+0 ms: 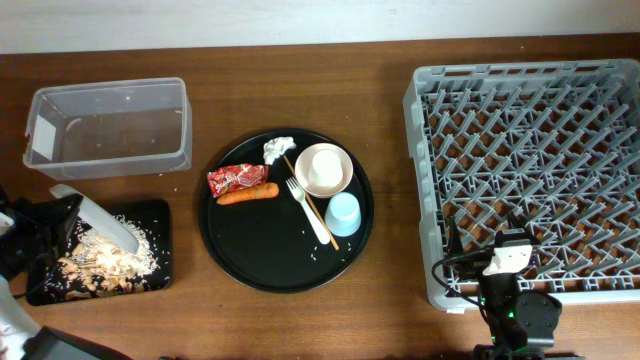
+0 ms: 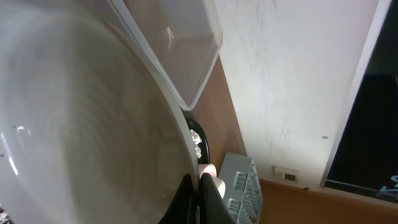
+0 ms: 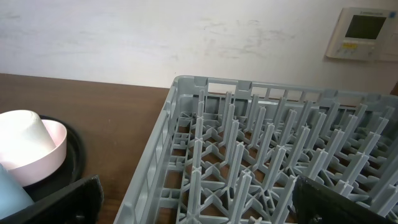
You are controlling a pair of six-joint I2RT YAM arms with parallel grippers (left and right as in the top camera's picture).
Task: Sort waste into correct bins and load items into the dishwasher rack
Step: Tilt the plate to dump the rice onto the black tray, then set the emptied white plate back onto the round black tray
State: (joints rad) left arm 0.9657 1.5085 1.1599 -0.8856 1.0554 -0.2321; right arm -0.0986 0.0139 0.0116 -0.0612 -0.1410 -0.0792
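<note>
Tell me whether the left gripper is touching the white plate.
Touching. The left wrist view shows the left gripper shut on the rim of the white plate, one finger on each side.

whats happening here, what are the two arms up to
The left gripper is shut on the rim of the white plate, holding it tilted over the shallow black tray, where rice and scraps lie. The right gripper hangs open at the near edge of the dishwasher rack, which holds nothing yet. The red wrapper, carrot, tissue, pink bowl, blue cup and fork sit on the round tray.
</note>
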